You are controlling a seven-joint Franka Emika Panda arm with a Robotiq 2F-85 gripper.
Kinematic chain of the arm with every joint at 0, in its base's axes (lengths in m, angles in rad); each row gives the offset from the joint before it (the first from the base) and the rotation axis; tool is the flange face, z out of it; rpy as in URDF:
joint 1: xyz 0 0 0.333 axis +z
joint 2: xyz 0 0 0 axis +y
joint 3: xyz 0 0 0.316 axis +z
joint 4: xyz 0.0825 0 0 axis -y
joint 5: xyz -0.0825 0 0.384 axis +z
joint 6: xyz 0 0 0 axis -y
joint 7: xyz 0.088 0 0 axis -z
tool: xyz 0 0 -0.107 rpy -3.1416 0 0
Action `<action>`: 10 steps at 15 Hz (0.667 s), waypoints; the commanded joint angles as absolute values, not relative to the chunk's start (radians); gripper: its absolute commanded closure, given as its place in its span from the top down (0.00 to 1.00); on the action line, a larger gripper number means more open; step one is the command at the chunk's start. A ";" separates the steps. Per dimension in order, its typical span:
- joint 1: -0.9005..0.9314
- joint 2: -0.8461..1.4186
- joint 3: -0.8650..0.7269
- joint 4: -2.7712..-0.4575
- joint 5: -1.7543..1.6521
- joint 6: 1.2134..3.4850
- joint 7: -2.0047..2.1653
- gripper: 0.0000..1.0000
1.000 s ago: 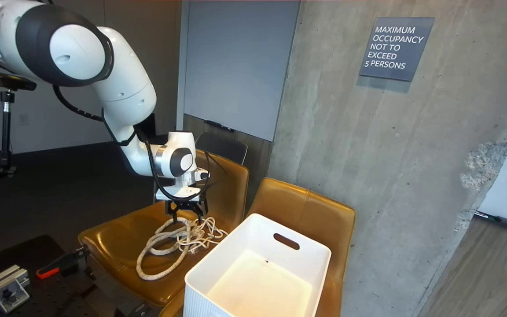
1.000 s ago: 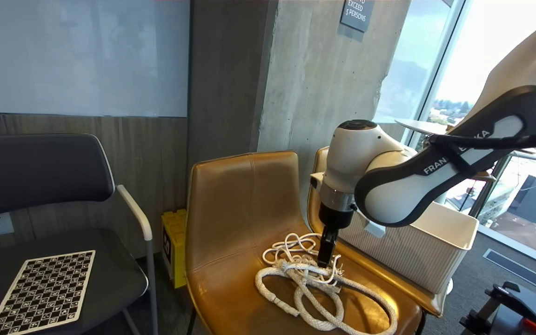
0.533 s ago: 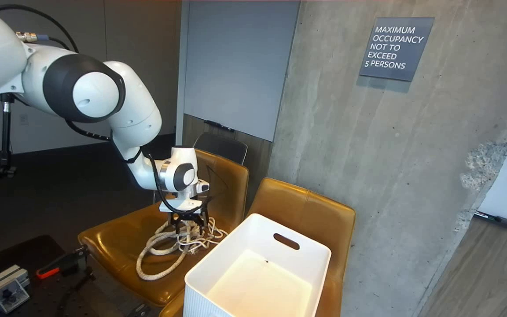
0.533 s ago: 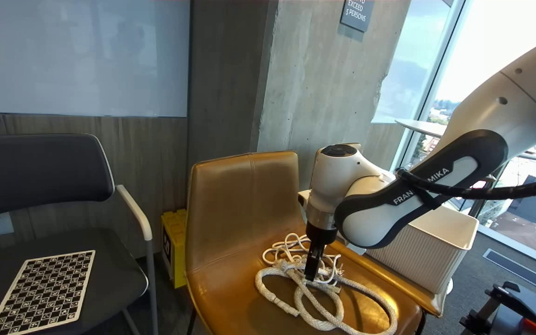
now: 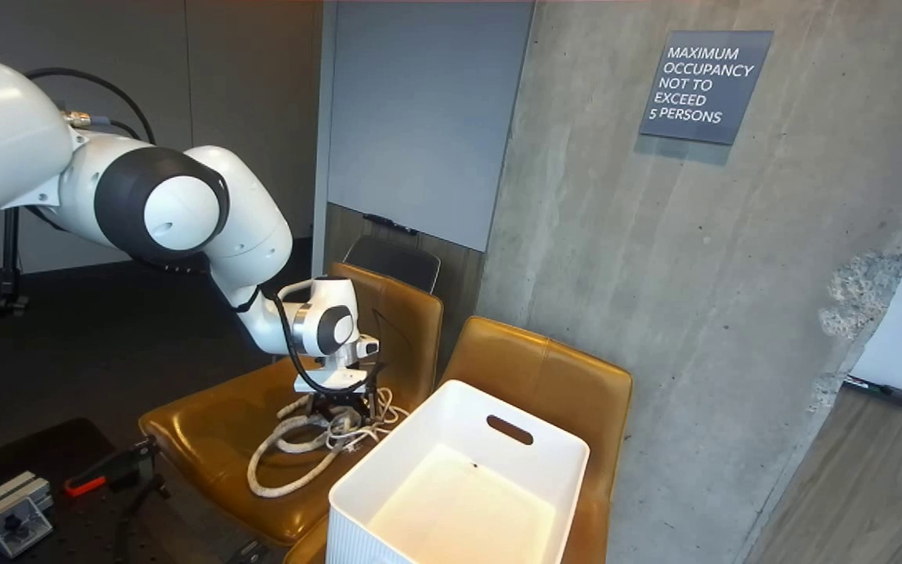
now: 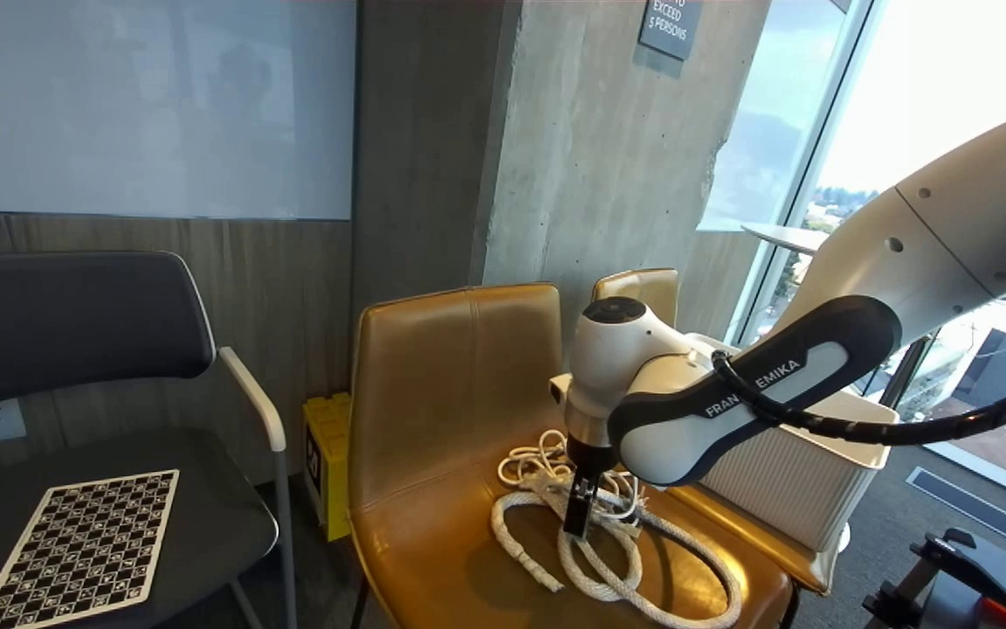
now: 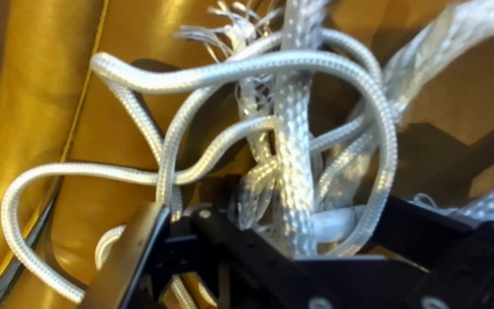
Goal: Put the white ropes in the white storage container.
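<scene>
Beside the tan chair (image 5: 208,439), on a neighbouring chair (image 5: 576,399), stands the white container (image 5: 514,464); its rim could snag trailing loops if we lift too low. The white ropes (image 5: 340,437) lie tangled on the tan chair's seat — none shows in the container. If we take the thick rope (image 7: 294,180) alone, the thin cord (image 7: 212,76), loosely looped across it, might slide off and stay behind. Our gripper (image 6: 577,526) is down among them — whether it grips anything, we cannot tell. The frayed end (image 7: 238,32) may catch in it at release.
</scene>
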State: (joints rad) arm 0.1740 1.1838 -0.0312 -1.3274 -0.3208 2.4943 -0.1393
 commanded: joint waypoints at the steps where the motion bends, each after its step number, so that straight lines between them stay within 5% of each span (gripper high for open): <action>1: 0.178 1.242 -0.073 -1.232 -0.328 2.430 -0.145 0.44; 7: 0.195 1.201 -0.084 -1.244 -0.336 2.389 -0.129 0.00; 10: 0.220 1.125 -0.089 -1.321 -0.347 2.404 -0.114 0.00</action>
State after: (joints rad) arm 0.1843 1.2041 -0.0723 -1.2460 -0.3219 2.4162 -0.1386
